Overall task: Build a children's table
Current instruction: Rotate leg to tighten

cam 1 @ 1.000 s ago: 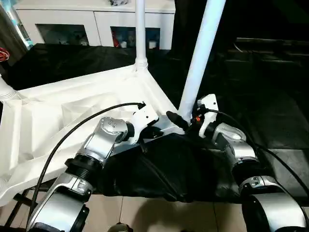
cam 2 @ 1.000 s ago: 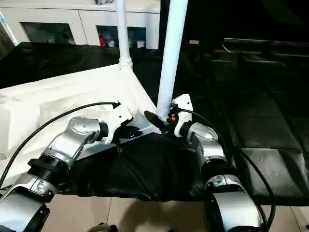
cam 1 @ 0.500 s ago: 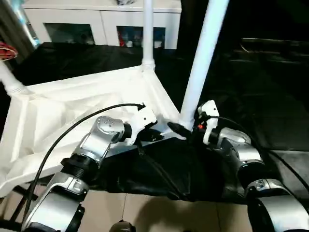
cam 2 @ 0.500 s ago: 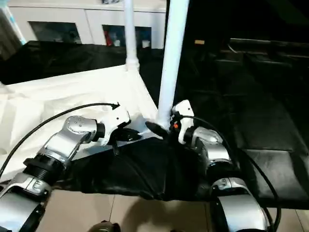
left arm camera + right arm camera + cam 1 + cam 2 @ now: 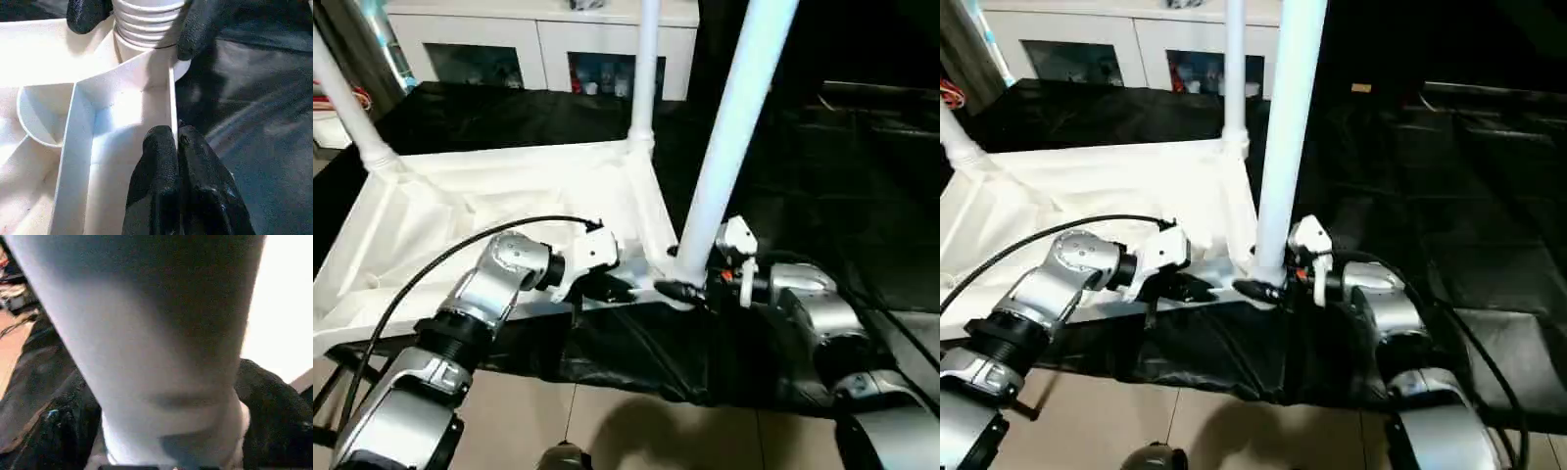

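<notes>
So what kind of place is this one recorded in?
Probably an indoor room set up as a test space, maybe a home or lab. A white cabinet with glass doors and small things inside stands at the back, black sheeting covers the work surface, and pale floor tiles show below.

No readable text, labels, brand marks or nos. are seen on anything in these views.
</notes>
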You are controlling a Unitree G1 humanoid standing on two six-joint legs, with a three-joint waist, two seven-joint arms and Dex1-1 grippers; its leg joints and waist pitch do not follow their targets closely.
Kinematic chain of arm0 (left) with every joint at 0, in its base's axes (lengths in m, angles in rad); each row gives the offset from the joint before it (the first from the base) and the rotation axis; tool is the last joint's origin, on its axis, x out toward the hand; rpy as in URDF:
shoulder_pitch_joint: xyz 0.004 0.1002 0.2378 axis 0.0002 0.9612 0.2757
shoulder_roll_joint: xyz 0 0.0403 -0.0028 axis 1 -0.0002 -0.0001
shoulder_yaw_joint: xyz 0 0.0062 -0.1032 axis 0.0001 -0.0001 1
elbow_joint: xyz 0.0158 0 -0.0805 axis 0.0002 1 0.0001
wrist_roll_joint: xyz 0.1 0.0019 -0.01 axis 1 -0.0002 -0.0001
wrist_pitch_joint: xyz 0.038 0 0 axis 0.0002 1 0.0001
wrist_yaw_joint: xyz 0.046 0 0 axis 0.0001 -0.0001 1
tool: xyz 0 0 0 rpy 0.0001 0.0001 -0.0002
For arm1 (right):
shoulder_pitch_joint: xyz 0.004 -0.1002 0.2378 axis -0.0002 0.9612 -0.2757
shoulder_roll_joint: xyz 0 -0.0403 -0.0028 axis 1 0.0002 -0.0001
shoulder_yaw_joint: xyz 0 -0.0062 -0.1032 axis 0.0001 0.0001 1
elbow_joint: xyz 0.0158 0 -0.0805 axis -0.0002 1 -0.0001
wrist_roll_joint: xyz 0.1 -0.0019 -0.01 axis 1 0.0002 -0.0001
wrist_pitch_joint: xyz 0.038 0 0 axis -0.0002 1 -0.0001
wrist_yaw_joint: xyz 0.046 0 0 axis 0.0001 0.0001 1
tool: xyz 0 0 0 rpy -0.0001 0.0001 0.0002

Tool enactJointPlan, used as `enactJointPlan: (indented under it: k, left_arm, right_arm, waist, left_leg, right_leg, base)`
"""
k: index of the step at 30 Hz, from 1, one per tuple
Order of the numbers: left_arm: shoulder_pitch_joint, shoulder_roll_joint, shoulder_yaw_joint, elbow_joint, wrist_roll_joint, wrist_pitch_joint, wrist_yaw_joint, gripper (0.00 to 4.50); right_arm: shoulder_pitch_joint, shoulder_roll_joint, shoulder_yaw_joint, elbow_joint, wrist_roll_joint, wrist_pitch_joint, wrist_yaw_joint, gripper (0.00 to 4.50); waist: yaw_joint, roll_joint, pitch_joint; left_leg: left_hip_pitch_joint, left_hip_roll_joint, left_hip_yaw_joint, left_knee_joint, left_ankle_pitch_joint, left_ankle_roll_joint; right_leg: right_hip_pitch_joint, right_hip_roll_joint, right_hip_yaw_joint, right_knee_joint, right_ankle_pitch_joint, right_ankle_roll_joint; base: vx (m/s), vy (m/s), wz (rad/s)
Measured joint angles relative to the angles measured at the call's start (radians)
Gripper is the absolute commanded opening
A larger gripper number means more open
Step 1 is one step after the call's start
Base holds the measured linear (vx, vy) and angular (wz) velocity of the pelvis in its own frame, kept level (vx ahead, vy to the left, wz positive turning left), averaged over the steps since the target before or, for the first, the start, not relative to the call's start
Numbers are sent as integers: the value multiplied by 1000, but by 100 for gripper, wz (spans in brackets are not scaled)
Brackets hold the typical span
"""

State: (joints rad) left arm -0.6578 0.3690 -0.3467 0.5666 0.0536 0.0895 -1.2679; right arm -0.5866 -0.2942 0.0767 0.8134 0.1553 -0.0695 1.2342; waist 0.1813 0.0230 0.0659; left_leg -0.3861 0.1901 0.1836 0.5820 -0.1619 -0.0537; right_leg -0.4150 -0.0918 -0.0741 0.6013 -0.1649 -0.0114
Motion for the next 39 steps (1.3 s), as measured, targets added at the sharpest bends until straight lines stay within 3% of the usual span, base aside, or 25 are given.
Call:
enactJointPlan:
  k: [7, 20, 25, 29, 34, 39]
  left_arm:
    - [-3, 13, -7, 20, 0, -41, -40, 0]
    - [-9, 1, -7, 64, 0, -69, -42, 0]
    - [-24, -46, 17, 111, 15, -44, 75, 0]
    - [-42, -115, 34, 137, 41, 19, 224, 0]
    - [-42, -225, 70, 135, 51, 123, 421, 0]
    - [-32, -260, 72, 121, 58, 137, 468, 0]
  right_arm:
    - [42, -11, 15, -64, 5, 14, 47, 290]
    - [80, 1, 17, -97, 5, 15, 12, 279]
    - [69, 57, -25, -40, -3, -10, -183, 279]
    - [27, 121, -72, 34, -24, -22, -451, 279]
    - [-36, 180, -112, 117, -48, -30, -740, 279]
    - [-47, 210, -139, 155, -52, -83, -833, 279]
  waist:
    - [10, 0, 0]
    - [17, 2, -2]
    - [11, 3, -2]
    - [-15, 3, -2]
    - [-29, 4, -2]
    - [-34, 6, -4]
  left_leg:
    - [1, 1, 0, 4, 0, 0]
    - [3, 1, 0, 7, 0, 0]
    - [8, 1, 0, 7, 1, -1]
    - [15, 0, -1, 6, 1, -2]
    - [18, -2, -2, 5, 1, -2]
    - [17, -3, -2, -2, 1, -2]
  right_leg:
    - [0, 0, 1, 5, 0, 0]
    - [0, 0, 2, 9, 0, 0]
    - [3, 0, 2, 9, -1, 1]
    - [8, 0, 3, 8, -1, 2]
    - [13, -1, 3, 6, -2, 3]
    - [13, -1, 2, 0, -2, 4]
  base:
    - [0, 0, 0]
    - [0, 0, 0]
    - [0, 0, 0]
    - [0, 0, 0]
    - [0, 0, 0]
    - [0, 0, 0]
